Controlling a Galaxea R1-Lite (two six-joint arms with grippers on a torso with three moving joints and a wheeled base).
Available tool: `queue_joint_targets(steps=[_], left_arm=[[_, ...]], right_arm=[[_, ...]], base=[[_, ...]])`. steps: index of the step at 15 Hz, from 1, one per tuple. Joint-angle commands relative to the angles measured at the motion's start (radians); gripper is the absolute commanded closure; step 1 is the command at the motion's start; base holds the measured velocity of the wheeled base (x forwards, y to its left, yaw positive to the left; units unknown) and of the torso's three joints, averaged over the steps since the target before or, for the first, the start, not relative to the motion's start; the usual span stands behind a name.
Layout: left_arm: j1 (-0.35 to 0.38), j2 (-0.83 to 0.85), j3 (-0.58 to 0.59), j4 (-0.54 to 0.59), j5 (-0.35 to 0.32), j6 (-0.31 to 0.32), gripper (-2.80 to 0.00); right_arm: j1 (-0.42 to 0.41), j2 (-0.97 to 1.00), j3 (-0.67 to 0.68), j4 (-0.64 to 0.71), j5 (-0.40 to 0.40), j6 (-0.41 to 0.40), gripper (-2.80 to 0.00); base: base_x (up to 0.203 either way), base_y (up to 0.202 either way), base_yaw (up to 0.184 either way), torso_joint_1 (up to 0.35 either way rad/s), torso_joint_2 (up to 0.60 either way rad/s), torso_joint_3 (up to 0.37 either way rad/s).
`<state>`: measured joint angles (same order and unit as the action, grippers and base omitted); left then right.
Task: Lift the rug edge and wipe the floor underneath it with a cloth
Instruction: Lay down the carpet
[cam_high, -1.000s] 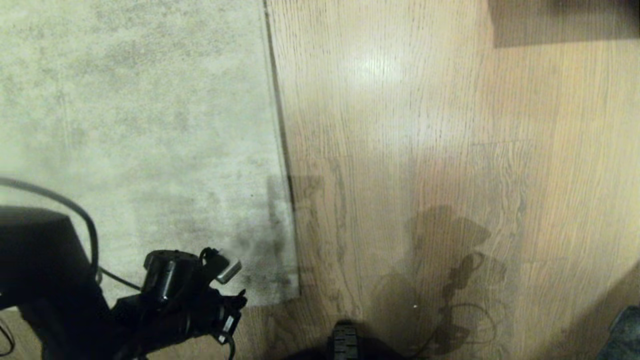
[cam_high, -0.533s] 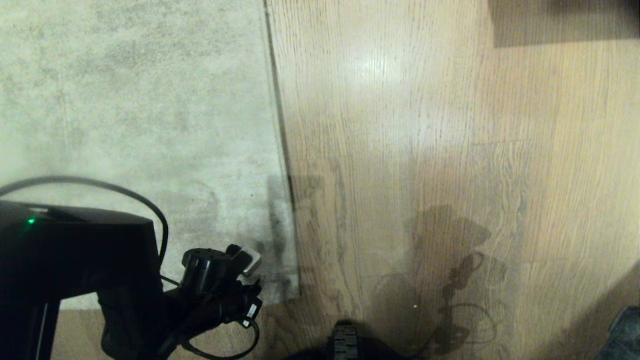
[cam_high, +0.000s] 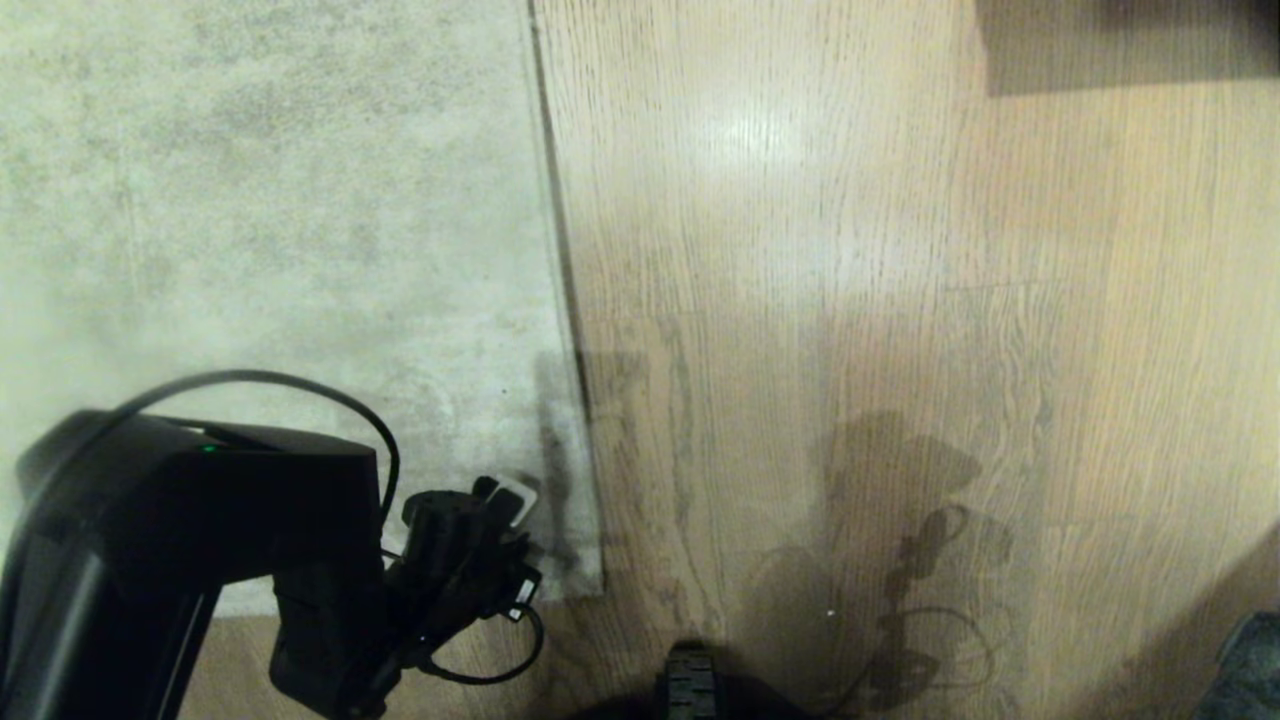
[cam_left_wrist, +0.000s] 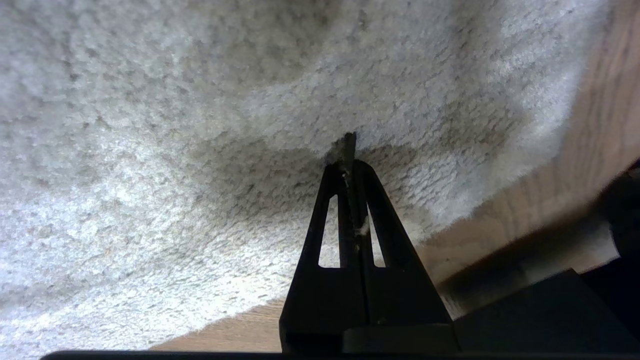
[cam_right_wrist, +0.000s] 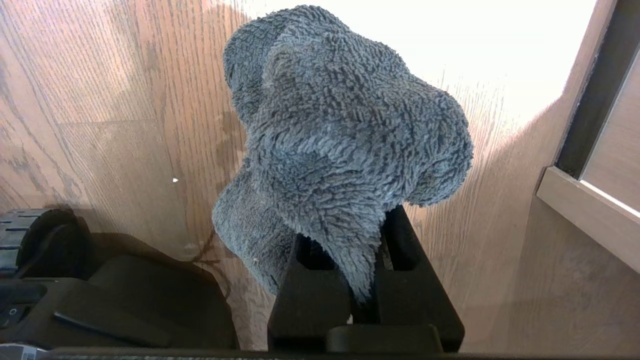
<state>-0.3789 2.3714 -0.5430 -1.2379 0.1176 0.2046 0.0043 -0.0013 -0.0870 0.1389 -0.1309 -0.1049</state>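
The left pincer (cam_left_wrist: 350, 150) is pressed together, its tips touching the pile of the rug (cam_high: 280, 230) near the corner (cam_high: 585, 585). In the left wrist view the pile dimples around the tips, and floor (cam_high: 850, 250) shows just beyond the rug's border. Nothing is visibly caught between the fingers; a few fibres cling to them, no more. The rug appears to lie flat in the head view, so the lifting step looks not yet begun.

The right pincer (cam_right_wrist: 365, 295) is clamped on the cloth (cam_right_wrist: 340, 145), which bunches up over the fingers above bare floor, well apart from the rug. That pincer is out of the head view.

The main risk is that the left pincer, being together on top of the pile, has no hold on the edge. Pulling up from here would likely slide off, or only tug loose fibres. To lift, it would probably need to part and get one finger under the border, and the rug lies tight to the floor, so a finger may scrape the planks or push the rug along instead of slipping beneath.

A large rug is heavy; a shallow pinch could let go mid-lift and drop onto the wiping arm.

The cloth is held by a small fold, so a hard wipe might drag it free.
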Motion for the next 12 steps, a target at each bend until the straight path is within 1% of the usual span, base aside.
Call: queue_joint_targets(steps=[1, 3, 5, 7, 9, 10, 12], left_arm=[[-0.002, 0.032, -0.023, -0.014, 0.016, -0.001, 0.0], [-0.012, -0.006, -0.011, -0.01, 0.021, 0.0, 0.0], [-0.027, -0.069, 0.033, 0.001, 0.027, 0.0, 0.0], [-0.047, -0.156, 0.113, 0.03, 0.027, -0.001, 0.0], [-0.065, -0.282, 0.18, 0.081, 0.035, -0.011, 0.0], [-0.073, -0.346, 0.211, 0.104, 0.052, -0.023, 0.0], [-0.082, -0.456, 0.334, 0.128, 0.098, -0.041, 0.0]], right_arm=[[0.0, 0.001, 0.0, 0.001, -0.001, -0.001, 0.0], [0.0, 0.001, 0.001, 0.001, -0.001, -0.001, 0.0], [0.0, 0.001, 0.0, 0.001, -0.001, -0.001, 0.0], [0.0, 0.001, 0.0, 0.001, -0.001, -0.001, 0.0], [0.0, 0.001, 0.0, 0.002, -0.001, -0.001, 0.0], [0.0, 0.001, 0.0, 0.001, -0.001, -0.001, 0.0], [0.0, 0.001, 0.0, 0.001, -0.001, -0.001, 0.0]], base=[[0.0, 0.0, 0.0, 0.0, 0.0, 0.0], [0.0, 0.0, 0.0, 0.0, 0.0, 0.0], [0.0, 0.0, 0.0, 0.0, 0.0, 0.0], [0.0, 0.0, 0.0, 0.0, 0.0, 0.0], [0.0, 0.0, 0.0, 0.0, 0.0, 0.0], [0.0, 0.0, 0.0, 0.0, 0.0, 0.0], [0.0, 0.0, 0.0, 0.0, 0.0, 0.0]])
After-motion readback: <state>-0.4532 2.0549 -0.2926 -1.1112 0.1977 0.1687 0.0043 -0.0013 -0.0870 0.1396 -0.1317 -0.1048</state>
